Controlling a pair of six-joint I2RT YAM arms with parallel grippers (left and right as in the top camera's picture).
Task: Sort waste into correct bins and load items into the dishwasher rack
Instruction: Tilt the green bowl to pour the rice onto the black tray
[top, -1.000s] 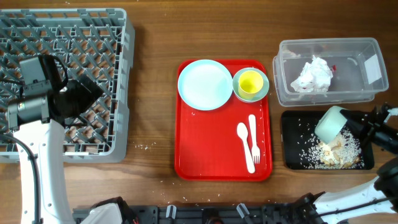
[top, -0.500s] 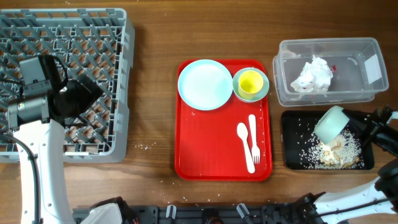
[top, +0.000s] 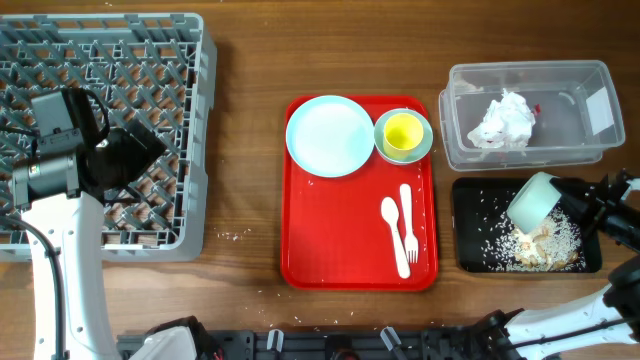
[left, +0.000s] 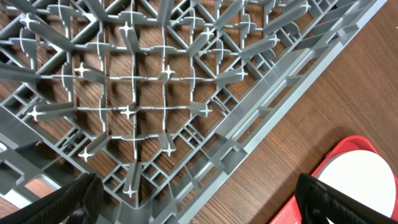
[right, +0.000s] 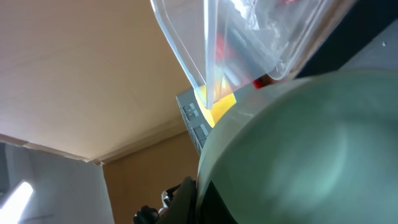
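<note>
Nearest me, the right gripper (top: 570, 198) pinches the rim of a pale blue-green round bowl (top: 533, 198) tipped over the shallow black rectangular tray (top: 468, 250). Off-white rice scraps (top: 540, 243) lie there, and with the crumpled white tissue (top: 503, 122) in the clear plastic tub (top: 458, 140) beyond, the waste looks nearly sorted. Nothing is loaded yet: the round plate (top: 329, 136), small yellow cup (top: 403, 132), white plastic spoon (top: 390, 210) and fork (top: 407, 215) sit on the red serving tray (top: 340, 255), while the left gripper (left: 199, 199) hangs spread and empty over the grey lattice dishwasher rack (top: 200, 150).
</note>
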